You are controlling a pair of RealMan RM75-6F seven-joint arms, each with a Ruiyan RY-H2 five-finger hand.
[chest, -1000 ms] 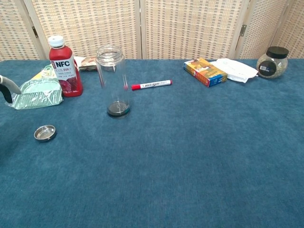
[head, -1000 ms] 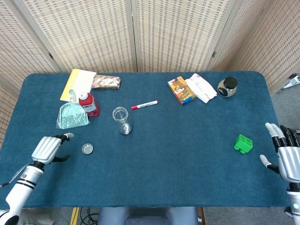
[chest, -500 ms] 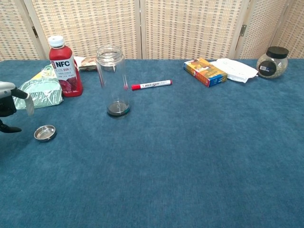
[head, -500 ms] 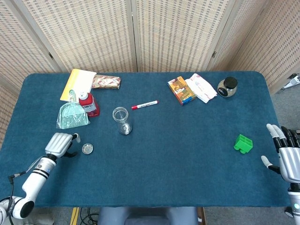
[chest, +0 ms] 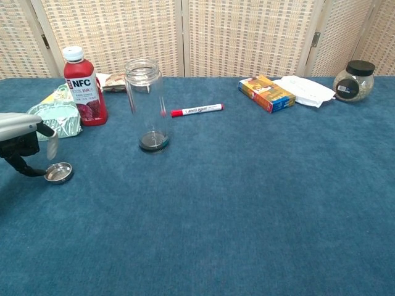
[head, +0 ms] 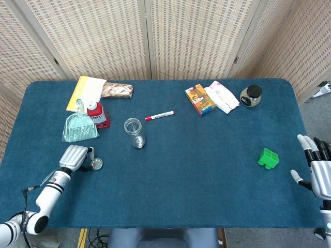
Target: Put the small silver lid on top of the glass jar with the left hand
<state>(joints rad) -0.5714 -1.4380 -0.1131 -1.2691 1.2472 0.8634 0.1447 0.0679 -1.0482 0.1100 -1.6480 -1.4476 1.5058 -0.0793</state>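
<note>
The small silver lid (head: 96, 164) (chest: 58, 172) lies flat on the blue table near its front left. My left hand (head: 75, 157) (chest: 24, 139) hovers right beside it on its left, fingers (chest: 52, 147) hanging just above the lid's rim, holding nothing. The empty glass jar (head: 133, 132) (chest: 145, 102) stands upright and uncovered, to the right of and behind the lid. My right hand (head: 319, 173) is at the table's front right corner, fingers spread, empty; the chest view does not show it.
A red NFC bottle (chest: 83, 86), a green dustpan (head: 78, 127), a yellow booklet (head: 85, 92) and a snack packet (head: 117, 90) sit behind the left hand. A red marker (head: 159, 115), orange box (head: 199, 99), white cloth (head: 222, 96), dark-lidded jar (head: 251, 95) and green block (head: 268, 158) lie further right.
My left hand has moved right and closer to the silver lid, from well left of it to beside it. The right hand has shifted slightly to the right.
</note>
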